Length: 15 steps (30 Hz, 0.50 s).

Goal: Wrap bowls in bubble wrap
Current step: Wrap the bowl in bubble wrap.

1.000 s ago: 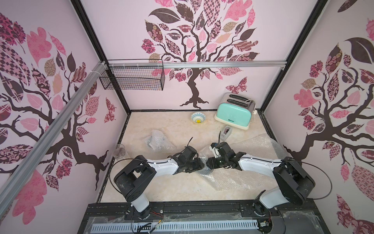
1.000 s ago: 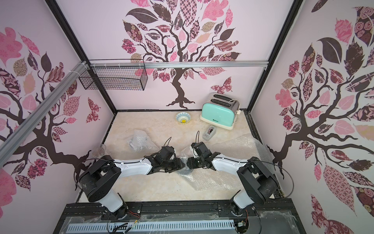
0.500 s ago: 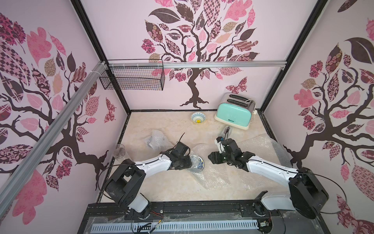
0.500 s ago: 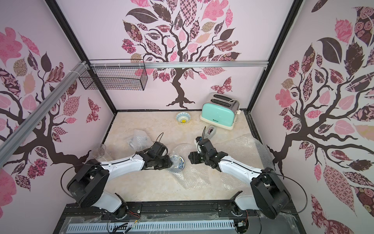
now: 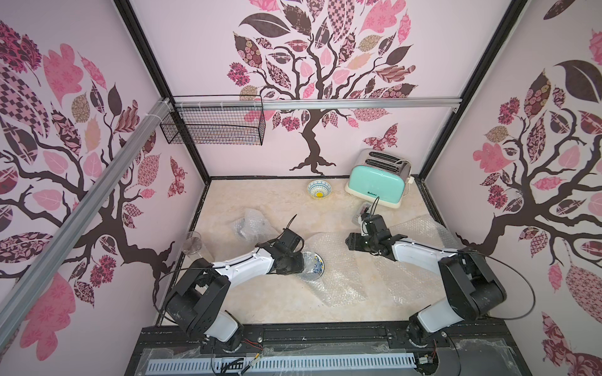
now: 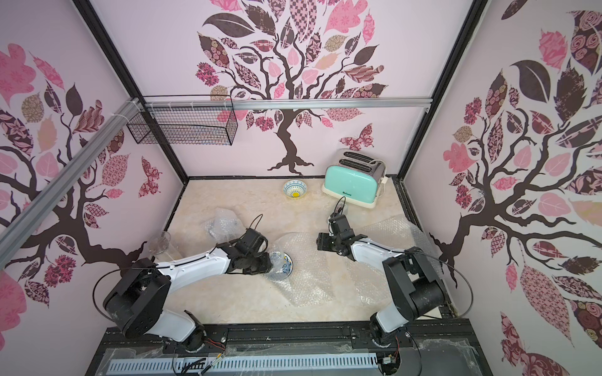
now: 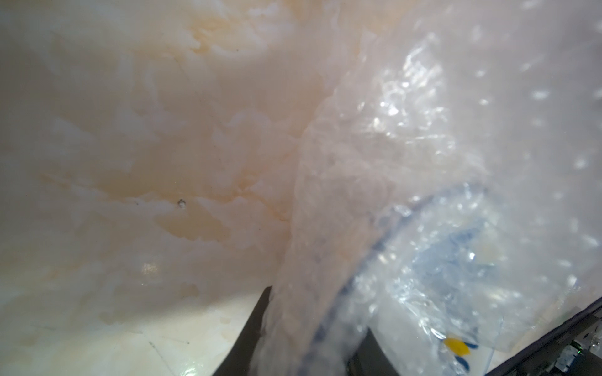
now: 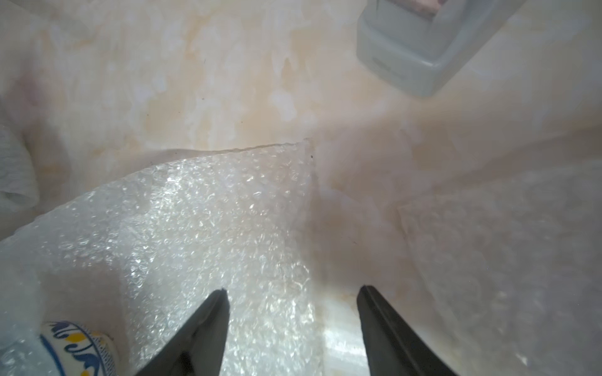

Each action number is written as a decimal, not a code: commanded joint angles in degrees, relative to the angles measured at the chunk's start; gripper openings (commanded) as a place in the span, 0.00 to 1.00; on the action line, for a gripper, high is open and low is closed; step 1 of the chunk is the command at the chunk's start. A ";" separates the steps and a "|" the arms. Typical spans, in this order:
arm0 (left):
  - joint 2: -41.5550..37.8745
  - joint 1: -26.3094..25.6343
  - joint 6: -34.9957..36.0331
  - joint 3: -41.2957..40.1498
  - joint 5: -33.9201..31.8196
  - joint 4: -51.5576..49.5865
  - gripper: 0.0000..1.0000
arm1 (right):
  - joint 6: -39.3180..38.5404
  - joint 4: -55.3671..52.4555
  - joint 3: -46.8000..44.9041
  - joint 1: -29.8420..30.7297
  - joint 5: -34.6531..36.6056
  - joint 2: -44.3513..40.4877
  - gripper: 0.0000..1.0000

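My left gripper (image 5: 303,262) was pinched narrow on a fold of bubble wrap (image 5: 338,276) drawn over the left edge of a bowl (image 5: 317,264). In the left wrist view the crumpled plastic and the bowl's blue rim ran between my two fingers (image 7: 257,312). The bowl, blue and white with yellow marks, sat on that sheet near the middle of the table (image 5: 277,201), its right part uncovered. My right gripper (image 8: 293,291) stood wide with nothing between its jaws, at the far right part of the same sheet and apart from the bowl. I could not tell whether it touched the plastic. A second sheet (image 5: 420,234) lay flat further right. A wrapped bundle (image 5: 252,224) lay on the far left, a glass (image 5: 193,242) stood by the left wall, and another bowl (image 5: 319,189) sat beside the toaster (image 5: 374,182) at the far wall.
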 commanded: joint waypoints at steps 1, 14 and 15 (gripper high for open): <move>0.45 0.29 2.35 -1.03 -0.71 -3.27 0.30 | -0.24 0.92 4.15 -0.86 -3.67 3.69 0.67; 1.63 0.51 3.39 -0.83 -0.47 -2.18 0.29 | -1.50 -0.49 8.66 -1.06 -10.55 11.07 0.32; 1.72 0.51 3.45 -0.78 -0.38 -2.11 0.29 | -1.60 -0.21 8.54 -1.03 -11.38 10.45 0.27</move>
